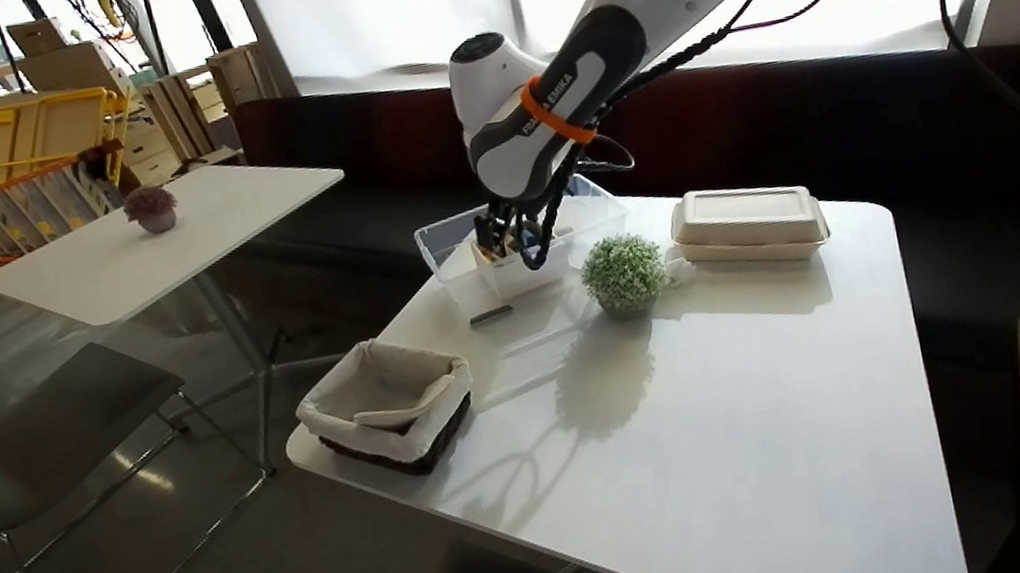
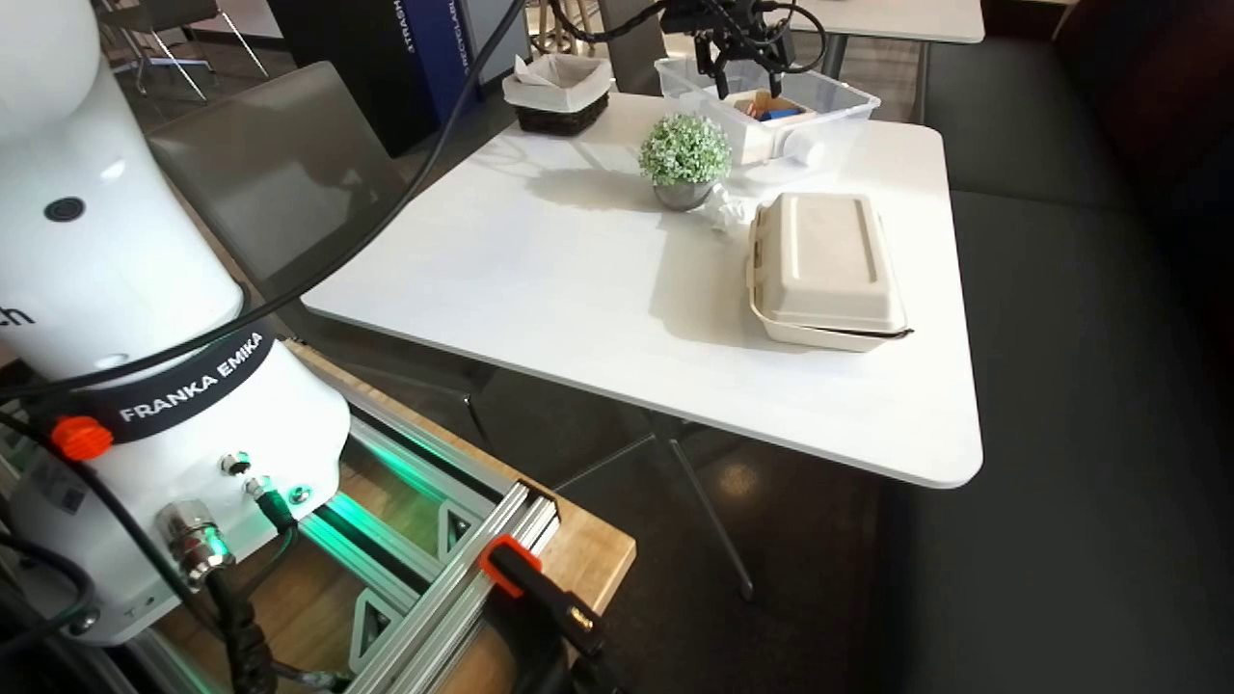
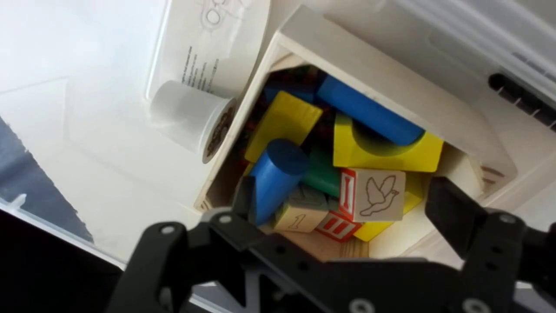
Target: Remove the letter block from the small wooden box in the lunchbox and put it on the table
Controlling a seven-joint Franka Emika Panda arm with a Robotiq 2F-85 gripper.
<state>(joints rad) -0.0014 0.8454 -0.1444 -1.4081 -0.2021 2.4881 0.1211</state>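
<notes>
The letter block (image 3: 378, 195) is a pale cube with a bird face and a red-edged letter face. It lies on other blocks in the small wooden box (image 3: 404, 87). This box also shows in an exterior view (image 2: 759, 146), inside the lunchbox, a clear whitish bin that also shows in an exterior view (image 1: 448, 245). My gripper (image 3: 343, 193) is open and empty over the box, with its fingers left and right of the letter block and apart from it. It shows in both exterior views (image 1: 510, 234) (image 2: 748, 89). The white table (image 1: 741, 414) carries the lunchbox.
Blue, yellow and green blocks and a cube marked 1 (image 3: 299, 217) crowd the letter block. A white cup (image 3: 186, 117) lies beside the wooden box. A green plant (image 1: 624, 271), a beige lidded container (image 1: 748, 221), a lined basket (image 1: 383, 386) and a dark stick (image 1: 491, 314) are on the table.
</notes>
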